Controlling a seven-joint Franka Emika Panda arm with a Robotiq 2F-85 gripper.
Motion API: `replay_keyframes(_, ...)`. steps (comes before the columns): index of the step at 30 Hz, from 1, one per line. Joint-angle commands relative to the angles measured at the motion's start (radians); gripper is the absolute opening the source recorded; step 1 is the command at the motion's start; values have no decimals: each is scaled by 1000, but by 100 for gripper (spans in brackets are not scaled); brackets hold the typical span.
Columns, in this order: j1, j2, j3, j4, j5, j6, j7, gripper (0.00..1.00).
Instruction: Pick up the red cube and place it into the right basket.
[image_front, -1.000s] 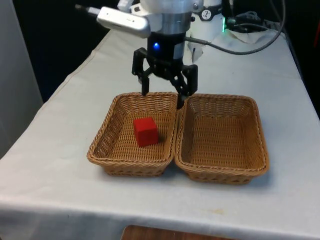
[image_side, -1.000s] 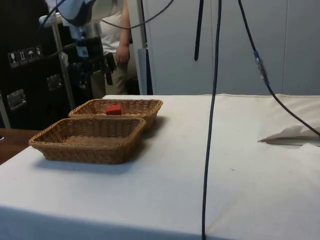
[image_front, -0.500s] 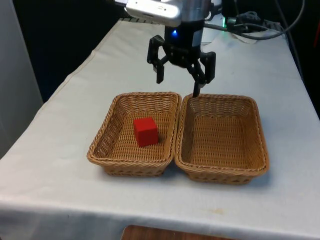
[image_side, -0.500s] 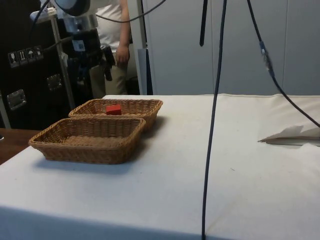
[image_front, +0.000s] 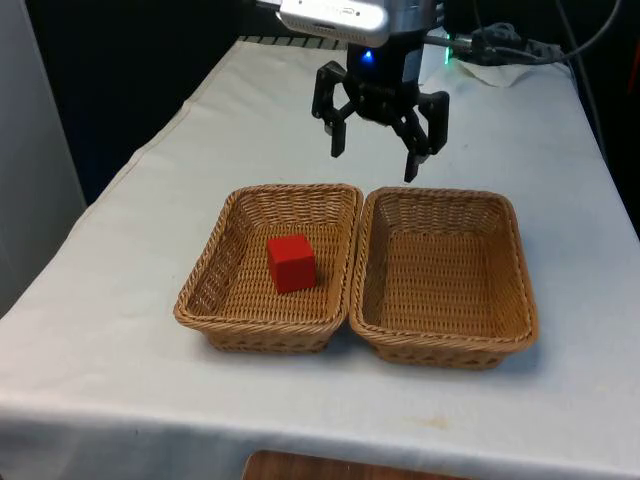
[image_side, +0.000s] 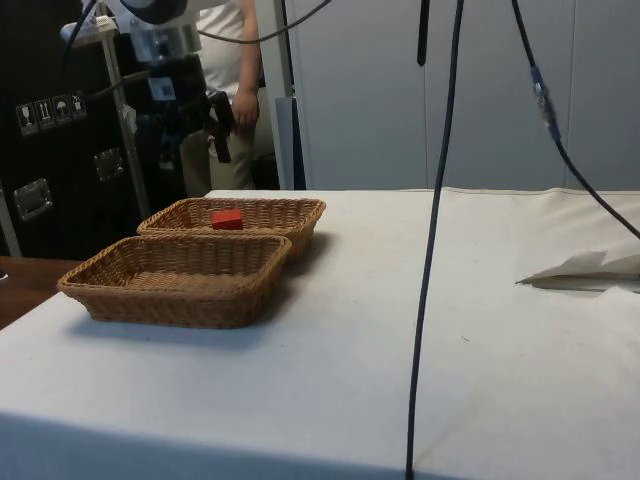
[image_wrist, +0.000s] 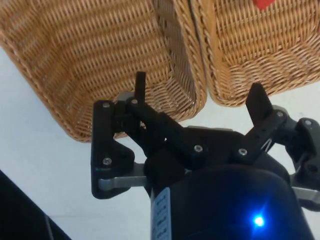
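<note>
The gripper hangs in the air with its two fingers spread wide and nothing between them. It points downward, the fingertips directed at the table, and it is suspended above the far rims of the two baskets, roughly over the seam where they meet. In the side view the gripper is well above the basket rims, with clear air below the fingertips. The wrist and the arm segment above it rise steeply out of the picture, so the tool axis stands close to vertical.

In the wrist view the fingers are well apart, and the adjoining rims of both baskets lie beyond them.

The left basket, a rectangular wicker basket on the front view's left, holds the red cube. The cube rests on the basket floor near its middle, apart from the walls, slightly turned relative to the basket sides. In the side view the red cube sits in the basket farther from that camera.

The right basket, on the front view's right, has the same shape and weave. The two baskets touch along their long inner rims.

Both stand on the white cloth covering the table. A person stands behind the table in the side view.
</note>
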Motion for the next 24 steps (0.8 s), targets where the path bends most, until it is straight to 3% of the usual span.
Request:
replay_keyframes(1, 23, -37, -8, -54, -10, 23, 4, 100)
replay_keyframes(2, 1, -4, 3, -4, -1, 0, 0, 100)
replay_keyframes(3, 24, -42, -7, -59, -12, 22, 5, 100)
replay_keyframes(10, 25, -77, 11, -93, -34, 22, 17, 100)
replay_keyframes(11, 4, -45, 23, -44, -25, 0, 13, 100)
replay_keyframes(12, 26, -81, 14, -98, -36, 22, 18, 100)
replay_keyframes(18, 24, -109, 36, -130, -51, 37, 31, 100)
replay_keyframes(19, 4, -78, 44, -82, -41, 5, 25, 100)
replay_keyframes(20, 24, -113, 39, -134, -52, 40, 33, 100)
replay_keyframes(24, 23, -130, 55, -158, -56, 63, 41, 100)
